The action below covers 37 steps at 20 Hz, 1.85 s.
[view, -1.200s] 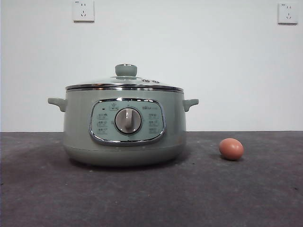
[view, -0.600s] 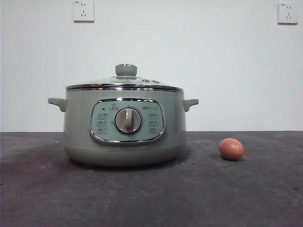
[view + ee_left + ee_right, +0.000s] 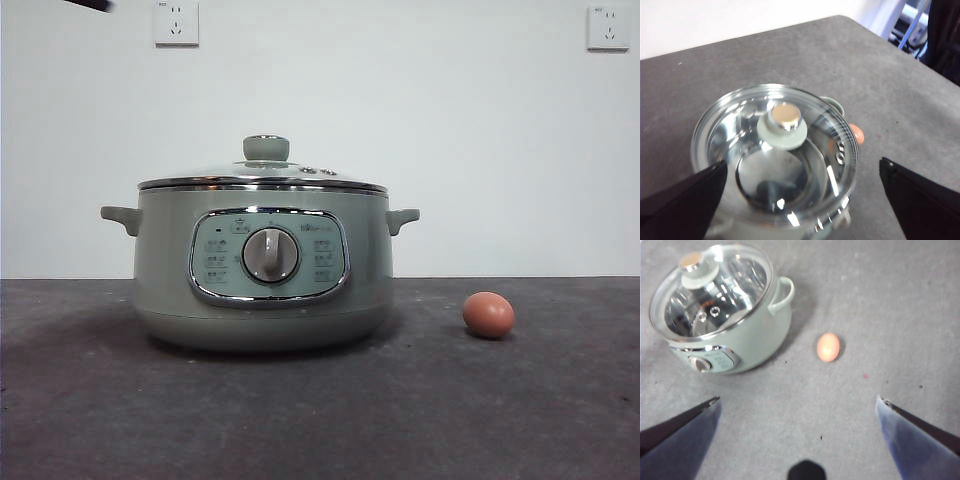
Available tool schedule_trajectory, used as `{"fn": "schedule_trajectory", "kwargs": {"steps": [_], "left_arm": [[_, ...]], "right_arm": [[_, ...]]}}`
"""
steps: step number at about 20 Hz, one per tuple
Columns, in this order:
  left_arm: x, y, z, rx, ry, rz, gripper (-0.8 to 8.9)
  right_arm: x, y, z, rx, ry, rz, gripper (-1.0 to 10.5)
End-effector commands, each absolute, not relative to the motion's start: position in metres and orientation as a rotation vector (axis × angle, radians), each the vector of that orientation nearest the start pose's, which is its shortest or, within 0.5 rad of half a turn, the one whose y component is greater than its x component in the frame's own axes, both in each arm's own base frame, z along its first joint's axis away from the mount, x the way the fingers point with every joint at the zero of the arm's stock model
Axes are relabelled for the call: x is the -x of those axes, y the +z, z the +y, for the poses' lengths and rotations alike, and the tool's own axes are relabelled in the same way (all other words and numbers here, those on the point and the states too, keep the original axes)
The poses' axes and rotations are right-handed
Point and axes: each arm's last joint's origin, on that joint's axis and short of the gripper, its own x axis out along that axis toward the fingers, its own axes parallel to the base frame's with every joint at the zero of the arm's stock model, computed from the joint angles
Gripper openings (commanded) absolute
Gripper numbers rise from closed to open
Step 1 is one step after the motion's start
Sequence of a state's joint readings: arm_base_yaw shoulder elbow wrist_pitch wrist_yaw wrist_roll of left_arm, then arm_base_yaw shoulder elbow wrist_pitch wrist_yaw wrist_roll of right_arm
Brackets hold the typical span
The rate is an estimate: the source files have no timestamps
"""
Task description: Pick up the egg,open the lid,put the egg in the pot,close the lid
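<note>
A black arm tip (image 3: 90,4) has appeared top-left — both end effectors gape, pot (image 3: 262,265) and egg (image 3: 488,315) unmoved.

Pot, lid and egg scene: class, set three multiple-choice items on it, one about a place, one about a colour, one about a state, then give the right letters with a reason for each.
1. Where is the egg?
A. inside the pot
B. on the table beside the pot
C. on top of the lid

2. What colour is the knob on the lid?
A. pale sage green
B. red
C. black

3. How is the lid placed?
A. lying on the table
B. held in a gripper
C. seated on the pot

Answers: 1 B, the egg rests on the grey table, apart from the pot. 2 A, the knob matches the pot's green. 3 C, the steel rim sits on the pot and the left gripper is open above it.
</note>
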<state>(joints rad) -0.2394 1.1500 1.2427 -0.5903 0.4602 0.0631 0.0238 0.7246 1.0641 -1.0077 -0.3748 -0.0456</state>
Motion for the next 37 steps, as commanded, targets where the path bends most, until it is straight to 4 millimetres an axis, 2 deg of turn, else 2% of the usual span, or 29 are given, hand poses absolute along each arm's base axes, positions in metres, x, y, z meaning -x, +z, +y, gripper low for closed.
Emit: {"fn": "schedule_trajectory", "kwargs": {"steps": [1,5,9,14,22,24,25,28,30,33,35,37], "left_arm": [[-0.254,0.381,-0.085,-0.075,-0.701,0.502,6.27],[-0.298,0.373,-0.115,-0.106,-0.736,0.553,6.27],[-0.324,0.353,-0.138,-0.17,-0.733,0.604,6.27],[-0.341,0.326,-0.154,-0.19,-0.736,0.657,6.27],[-0.353,0.304,-0.163,-0.198,-0.729,0.708,6.25],[-0.353,0.303,-0.163,-0.197,-0.726,0.71,6.21],[-0.353,0.303,-0.164,-0.197,-0.728,0.708,5.82],[-0.352,0.303,-0.166,-0.197,-0.732,0.712,3.37],[-0.352,0.303,-0.166,-0.197,-0.734,0.712,2.26],[-0.351,0.303,-0.167,-0.195,-0.736,0.72,1.21],[-0.35,0.302,-0.167,-0.196,-0.736,0.73,1.1],[-0.35,0.302,-0.167,-0.196,-0.736,0.736,0.2]], "right_arm": [[-0.108,0.358,0.013,-0.078,0.401,0.662,6.0],[-0.111,0.357,0.013,-0.081,0.4,0.681,6.0],[-0.111,0.356,0.013,-0.081,0.4,0.682,6.0],[-0.111,0.356,0.013,-0.081,0.4,0.682,6.0],[-0.112,0.356,0.013,-0.082,0.399,0.687,6.0],[-0.114,0.356,0.013,-0.083,0.399,0.692,6.0],[-0.114,0.355,0.013,-0.083,0.399,0.694,6.0],[-0.116,0.354,0.013,-0.085,0.399,0.704,6.0],[-0.118,0.354,0.013,-0.086,0.399,0.71,6.0],[-0.118,0.354,0.013,-0.085,0.399,0.71,6.0],[-0.118,0.354,0.013,-0.085,0.399,0.71,6.0],[-0.118,0.354,0.013,-0.085,0.399,0.71,6.0]]}}
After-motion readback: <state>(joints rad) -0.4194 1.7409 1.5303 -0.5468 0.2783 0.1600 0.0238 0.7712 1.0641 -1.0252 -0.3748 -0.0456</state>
